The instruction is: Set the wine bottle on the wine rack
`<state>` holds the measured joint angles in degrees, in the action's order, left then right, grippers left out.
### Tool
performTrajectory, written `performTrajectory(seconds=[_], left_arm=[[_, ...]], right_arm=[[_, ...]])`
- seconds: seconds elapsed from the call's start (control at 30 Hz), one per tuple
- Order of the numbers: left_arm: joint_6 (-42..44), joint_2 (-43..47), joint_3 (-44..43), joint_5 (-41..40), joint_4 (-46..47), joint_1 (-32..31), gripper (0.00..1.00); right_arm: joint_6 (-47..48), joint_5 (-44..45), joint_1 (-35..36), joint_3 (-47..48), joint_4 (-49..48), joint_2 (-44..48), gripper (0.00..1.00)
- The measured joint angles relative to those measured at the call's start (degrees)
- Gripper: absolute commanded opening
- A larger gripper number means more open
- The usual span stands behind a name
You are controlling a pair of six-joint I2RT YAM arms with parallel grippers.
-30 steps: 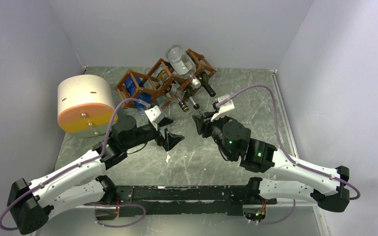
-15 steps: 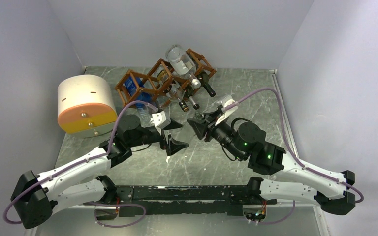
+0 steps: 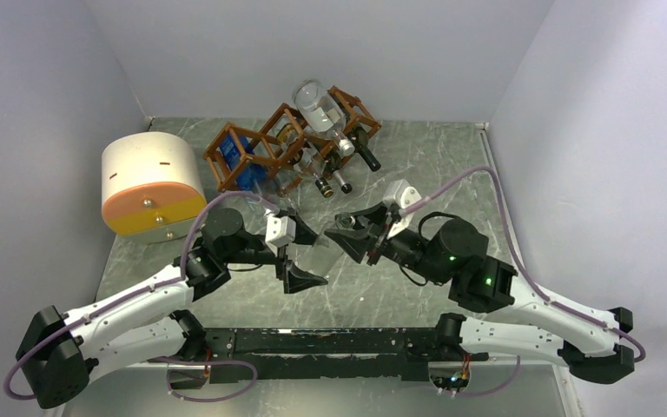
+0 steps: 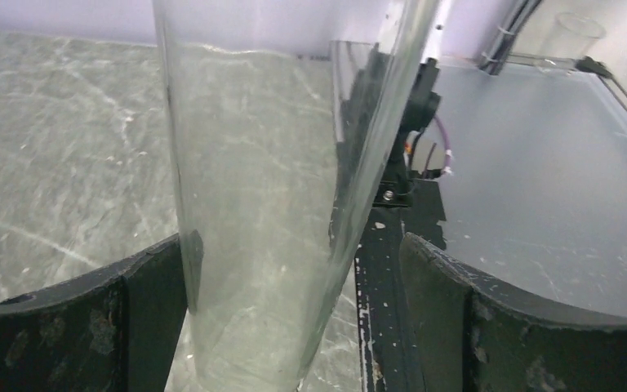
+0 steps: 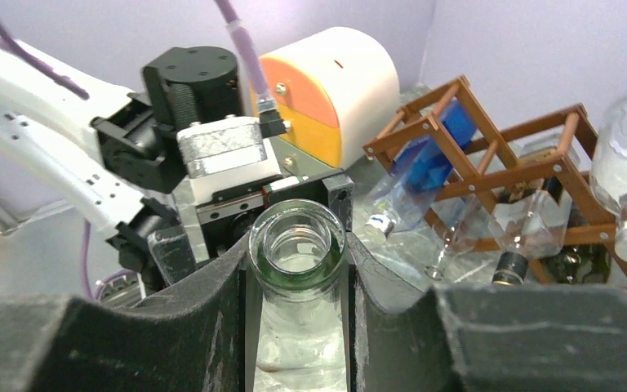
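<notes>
The wine rack [image 3: 291, 148] — a reddish-brown wooden lattice of square cells — stands at the far side of the marbled counter [image 3: 434, 174]. The clear glass wine bottle [image 3: 328, 248] is not in it. The bottle is out in front of the rack on the near side, apart from the frame, between the two arms. The right fingers [image 3: 356, 246] are closed narrow on the bottle's neck. In the right wrist view the open mouth of the wine bottle [image 5: 297, 245] sits clamped between the right fingers [image 5: 171, 327], with the wine rack [image 5: 490, 175] beyond it. The left fingers [image 3: 302, 278] stand wide, one on either side of the bottle's body. In the left wrist view the wine bottle [image 4: 269, 204] runs between the left fingers [image 4: 65, 327], close against the one at the left of that view and with a gap to the other. Whether the bottle's base rests on the counter cannot be told. The rack already carries others: a clear bottle [image 3: 317, 109] lying on its top, dark bottles [image 3: 360, 155] with necks poking out of its front, and a blue bottle [image 3: 247, 169] in its left end cell. To the left of the rack sits a cream-and-orange cylinder [image 3: 152, 184], apart from the frame.
</notes>
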<state>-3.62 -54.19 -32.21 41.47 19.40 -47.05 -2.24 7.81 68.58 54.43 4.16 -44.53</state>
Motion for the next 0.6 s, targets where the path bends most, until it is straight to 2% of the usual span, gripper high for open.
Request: performTrajectory(seconds=[0.03,0.27,0.43,0.5,0.53,0.57,0.6], left_arm=[[0.0,0.1,-0.1,1.6,0.0,0.0,0.99],[-0.7,-1.2,-2.7,8.4,-0.3,0.0,0.58],[-0.8,-2.5,-4.3,10.3,-0.5,0.0,0.42],[-0.8,-2.7,-4.5,10.4,-0.5,0.0,0.18],[-0.7,-2.7,-4.5,10.4,-0.4,0.0,0.10],[-0.7,-2.7,-4.5,10.4,-0.4,0.0,0.12],[-0.7,-2.7,-4.5,10.4,-0.4,0.0,0.32]], right_arm=[[0.3,-0.8,0.0,0.0,0.1,0.5,0.00],[1.2,-6.4,0.0,1.5,1.3,2.8,0.00],[1.2,-7.7,0.0,2.0,1.3,3.3,0.00],[1.2,-7.8,0.0,2.0,1.3,3.3,0.00],[1.2,-7.8,0.0,2.0,1.3,3.3,0.00],[1.2,-7.9,0.0,2.0,1.3,3.3,0.00],[1.2,-7.9,0.0,2.0,1.3,3.3,0.00]])
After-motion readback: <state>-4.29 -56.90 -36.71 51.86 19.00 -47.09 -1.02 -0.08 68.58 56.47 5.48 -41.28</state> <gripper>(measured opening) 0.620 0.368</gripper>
